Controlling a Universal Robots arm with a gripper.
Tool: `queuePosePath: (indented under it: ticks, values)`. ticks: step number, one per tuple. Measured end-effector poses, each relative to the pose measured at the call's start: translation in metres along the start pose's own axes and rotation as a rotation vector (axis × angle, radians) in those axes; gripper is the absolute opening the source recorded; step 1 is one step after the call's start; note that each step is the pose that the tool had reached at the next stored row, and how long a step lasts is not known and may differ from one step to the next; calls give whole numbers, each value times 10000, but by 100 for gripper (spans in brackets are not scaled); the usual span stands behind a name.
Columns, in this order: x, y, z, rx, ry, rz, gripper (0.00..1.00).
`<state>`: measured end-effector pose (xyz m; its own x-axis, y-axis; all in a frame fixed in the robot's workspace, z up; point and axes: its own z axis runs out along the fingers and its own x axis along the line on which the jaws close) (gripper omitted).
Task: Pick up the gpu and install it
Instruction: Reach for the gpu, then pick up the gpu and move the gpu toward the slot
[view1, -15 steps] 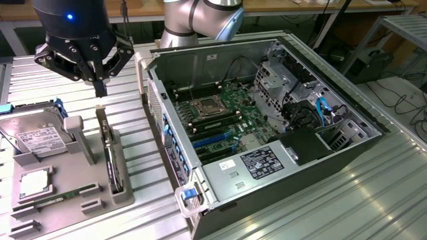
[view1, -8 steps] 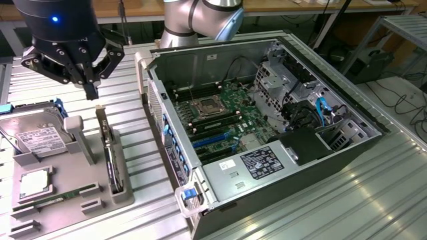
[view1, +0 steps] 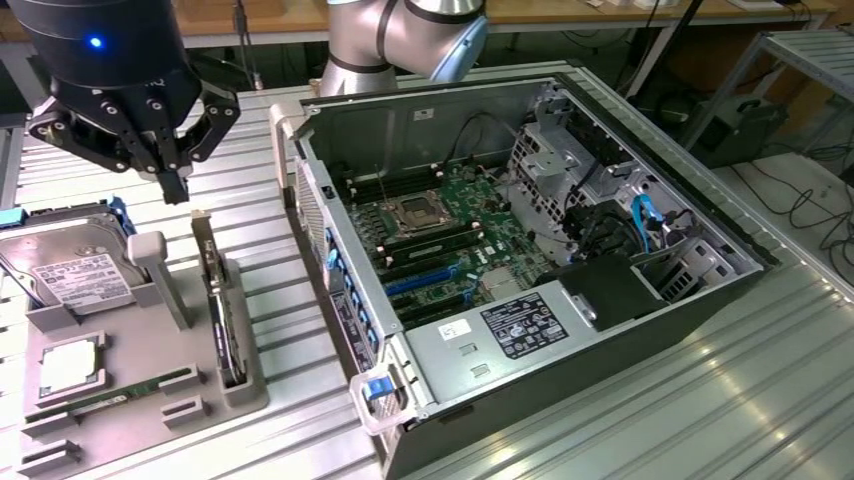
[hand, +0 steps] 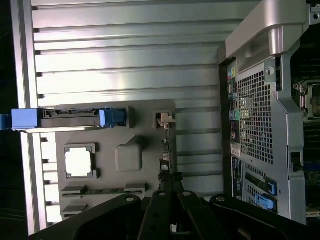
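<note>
We see a ribbed metal tabletop (view1: 641, 420) that carries an open computer case (view1: 320, 230), lying on its side with the motherboard (view1: 467, 230) facing up. On the exterior view's left of the case sits a grey holder (view1: 154, 345) with the loose parts, among them a hard drive (view1: 67, 270) and the gpu (view1: 220, 310). The gpu stands on its long edge in a slot at the side of the holder nearest to the case, and nothing touches it. The end effector (view1: 174, 190) hangs in the air near the silver bracket end of the card, apart from it. Its fingers are brought together and they grip nothing. In the wrist view the fingertips lie along the line of the thin upper edge of the gpu (hand: 165, 150)

We judge that the step in hand is the approach for picking up, so the task is at its beginning. The grasp calls, in our opinion, for fingers opened wider than the card and lowered straight over its edge, because a tilted descent could knock the card in its slot
</note>
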<state>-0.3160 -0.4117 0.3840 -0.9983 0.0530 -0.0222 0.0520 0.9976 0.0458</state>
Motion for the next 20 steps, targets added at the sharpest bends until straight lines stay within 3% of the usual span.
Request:
queuePosePath:
  ticks: [11,13,15,16,18,20]
  values:
    - [0,0,0,0,0,0,12]
    - [0,0,0,0,0,0,17]
    - [0,0,0,0,0,0,30]
    - [0,0,0,0,0,0,30]
    - [0,0,0,-1,0,0,42]
    - [0,0,0,0,0,0,42]
